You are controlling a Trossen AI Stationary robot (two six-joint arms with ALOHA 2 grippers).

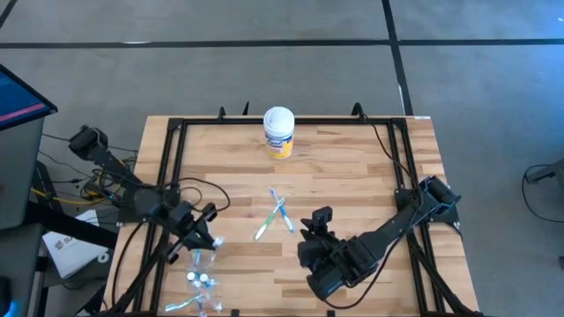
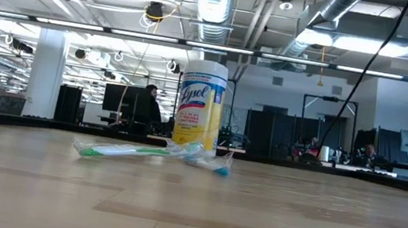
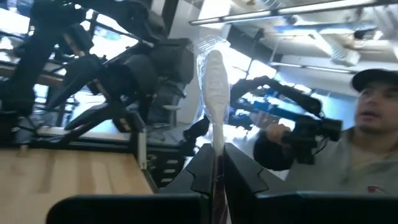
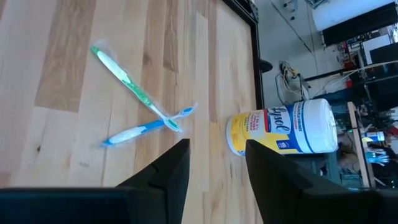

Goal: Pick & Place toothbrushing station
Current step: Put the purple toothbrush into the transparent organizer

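Two wrapped toothbrushes, one green [image 4: 127, 84] and one blue [image 4: 146, 127], lie crossed on the table's middle [image 1: 278, 214]. My right gripper [image 4: 217, 144] hovers open just to their near right [image 1: 315, 220], with nothing between its fingers. My left gripper [image 3: 214, 177] is at the table's near left [image 1: 210, 239], shut on a white toothbrush [image 3: 214, 81] in a clear wrapper. Several more wrapped toothbrushes and small tubes [image 1: 201, 278] lie at the near left edge, below it. My left gripper pinches one end of the white toothbrush [image 3: 216, 158] between its two fingers, wrapper and all. The brush runs on along the fingers and sticks out well beyond their tips. It is lifted clear of the table.
A yellow and white Lysol wipes canister [image 1: 278, 132] stands upright at the far middle of the table. A black frame [image 1: 176, 132] runs along the table's edges. A person [image 3: 348, 137] stands beyond the table in the left wrist view. Bare wood lies between the canister and the crossed brushes.
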